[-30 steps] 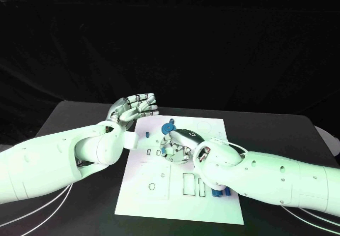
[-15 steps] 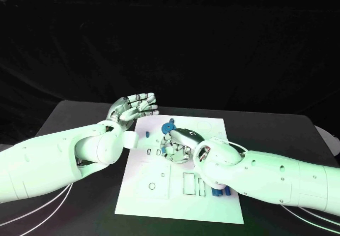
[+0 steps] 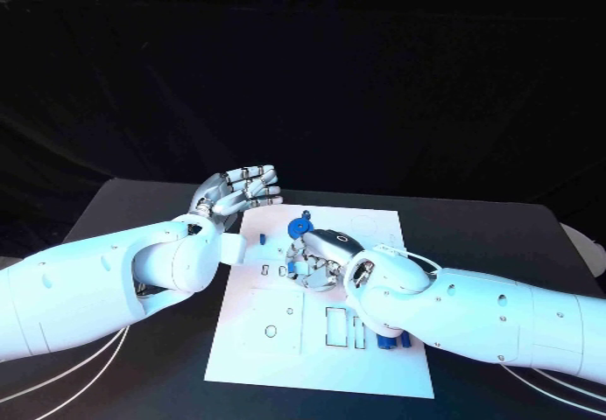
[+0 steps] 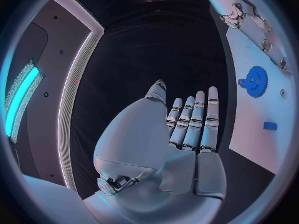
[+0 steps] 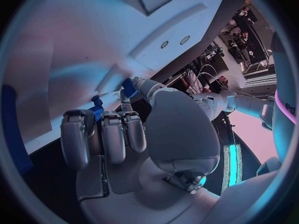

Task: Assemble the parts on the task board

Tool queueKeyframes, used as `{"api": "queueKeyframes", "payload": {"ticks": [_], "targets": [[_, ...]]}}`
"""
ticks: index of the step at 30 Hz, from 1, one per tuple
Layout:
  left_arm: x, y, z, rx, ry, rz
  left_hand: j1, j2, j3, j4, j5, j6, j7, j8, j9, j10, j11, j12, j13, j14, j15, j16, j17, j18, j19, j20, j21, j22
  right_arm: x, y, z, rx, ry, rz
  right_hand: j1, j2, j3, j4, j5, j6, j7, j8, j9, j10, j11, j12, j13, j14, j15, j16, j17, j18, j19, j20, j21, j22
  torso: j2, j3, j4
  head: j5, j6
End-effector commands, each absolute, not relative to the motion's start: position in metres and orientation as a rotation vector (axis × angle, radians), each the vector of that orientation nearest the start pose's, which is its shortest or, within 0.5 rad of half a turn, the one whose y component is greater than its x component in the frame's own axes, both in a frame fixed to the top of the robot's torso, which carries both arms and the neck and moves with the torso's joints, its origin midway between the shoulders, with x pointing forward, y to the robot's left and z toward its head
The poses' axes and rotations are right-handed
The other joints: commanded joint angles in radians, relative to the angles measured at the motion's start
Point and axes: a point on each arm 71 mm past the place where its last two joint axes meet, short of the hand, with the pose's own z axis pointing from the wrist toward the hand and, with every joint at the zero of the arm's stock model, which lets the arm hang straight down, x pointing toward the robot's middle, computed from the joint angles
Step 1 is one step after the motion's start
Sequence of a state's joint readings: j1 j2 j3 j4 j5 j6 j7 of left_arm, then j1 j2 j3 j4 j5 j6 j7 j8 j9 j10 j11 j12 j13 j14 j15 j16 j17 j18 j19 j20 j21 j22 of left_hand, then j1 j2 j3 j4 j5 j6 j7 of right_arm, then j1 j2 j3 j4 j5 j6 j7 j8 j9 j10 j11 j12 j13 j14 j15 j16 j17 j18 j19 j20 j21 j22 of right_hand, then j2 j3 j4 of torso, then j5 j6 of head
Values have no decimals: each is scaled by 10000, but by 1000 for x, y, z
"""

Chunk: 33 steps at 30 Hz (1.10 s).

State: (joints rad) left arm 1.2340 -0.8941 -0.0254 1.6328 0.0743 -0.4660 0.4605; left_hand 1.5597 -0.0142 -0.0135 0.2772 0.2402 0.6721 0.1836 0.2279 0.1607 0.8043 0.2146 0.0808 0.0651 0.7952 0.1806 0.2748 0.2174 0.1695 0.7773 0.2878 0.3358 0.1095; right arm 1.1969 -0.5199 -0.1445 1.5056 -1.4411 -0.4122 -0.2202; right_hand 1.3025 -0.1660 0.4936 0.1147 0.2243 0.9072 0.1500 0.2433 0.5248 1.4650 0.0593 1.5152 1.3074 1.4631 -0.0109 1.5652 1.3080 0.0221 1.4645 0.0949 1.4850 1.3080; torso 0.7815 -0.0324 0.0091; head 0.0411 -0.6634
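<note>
Nearest, by the task board's [image 3: 259,359] near edge: small blue parts [image 3: 389,340] sit just beside the rectangular slots, partly hidden under the right forearm. The board lies mid-tabletop [image 3: 505,227], long side running near to far.

Mid-board: right hand [image 3: 313,261] rests low over the board, fingers curled in; the right wrist view shows a small blue part [image 5: 129,87] pinched at the fingertips [image 5: 133,100] against the white surface. A second blue bit [image 5: 96,109] shows by the curled fingers; cannot tell whether it is held. The right arm lies across the board's right half and blocks much of it.

Farther: a blue gear [image 3: 299,227] stands on the board just beyond the right hand; also seen from the left wrist [image 4: 254,80], with a small blue peg [image 4: 269,126] apart from it.

Far left corner of the board: left hand [image 3: 235,193] is raised off the tabletop, palm flat, fingers straight and side by side, holding nothing.

Against the earlier frames: both hands, gear and board are placed as before; no shift visible.
</note>
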Motion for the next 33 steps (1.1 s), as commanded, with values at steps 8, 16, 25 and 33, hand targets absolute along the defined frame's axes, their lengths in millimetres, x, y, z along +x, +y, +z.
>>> {"api": "queueKeyframes", "payload": {"ticks": [8, 16, 25, 33], "targets": [[479, 212, -146, -11494, 12586, -15386, 107, 0, 37, -21, -9, 34, 572, -15, 15, 56, 3, -44, 2, 1, 33, -64, 14, 82, -36, -4, -46, -10, 451, -49, -214, -2455, 16991, 8208, -155, -153, -31, 119, -201, -165, 74, -150, -82, 387, 148, -88, 1886, 1077, 140, 56, 2628, 60, 361, 107, -90, 1717, 2, -2, 6, -12, -14], [479, 212, -146, -11510, 12630, -15399, 124, -7, 44, -4, -13, 16, 575, -29, 10, 59, 5, -58, 0, 0, 36, -87, 21, 80, -40, -3, -50, -19, 451, -49, -214, -2456, 16994, 8197, -193, -223, -51, 148, -281, -289, 135, -270, -140, 270, 203, -196, 1766, 1077, 188, 56, 2628, 72, 334, 154, -133, 1683, -1, -1, 8, -12, -16], [479, 212, -147, -11530, 12691, -15423, 123, -7, 44, 0, -13, -6, 576, -37, 5, 57, 5, -60, -1, 0, 37, -90, 22, 79, -40, -3, -50, -20, 451, -49, -213, -2416, 16893, 8247, -268, -353, -131, 218, -535, -469, 223, -474, -232, 158, 290, -297, 1656, 1077, 269, 56, 2628, 79, 318, 236, -166, 1666, -3, -2, 1, -11, -22], [479, 211, -147, -11529, 12701, -15437, 120, -9, 43, 7, -15, 8, 576, -35, 8, 54, 5, -65, -2, -5, 38, -98, 22, 78, -42, -2, -52, -22, 451, -49, -212, -2327, 16699, 8323, -378, -520, -354, 330, -847, -572, 254, -605, -282, 66, 330, -374, 1569, 1077, 310, 56, 2628, 93, 289, 288, -219, 1631, -2, 0, 7, -15, -28]]}}
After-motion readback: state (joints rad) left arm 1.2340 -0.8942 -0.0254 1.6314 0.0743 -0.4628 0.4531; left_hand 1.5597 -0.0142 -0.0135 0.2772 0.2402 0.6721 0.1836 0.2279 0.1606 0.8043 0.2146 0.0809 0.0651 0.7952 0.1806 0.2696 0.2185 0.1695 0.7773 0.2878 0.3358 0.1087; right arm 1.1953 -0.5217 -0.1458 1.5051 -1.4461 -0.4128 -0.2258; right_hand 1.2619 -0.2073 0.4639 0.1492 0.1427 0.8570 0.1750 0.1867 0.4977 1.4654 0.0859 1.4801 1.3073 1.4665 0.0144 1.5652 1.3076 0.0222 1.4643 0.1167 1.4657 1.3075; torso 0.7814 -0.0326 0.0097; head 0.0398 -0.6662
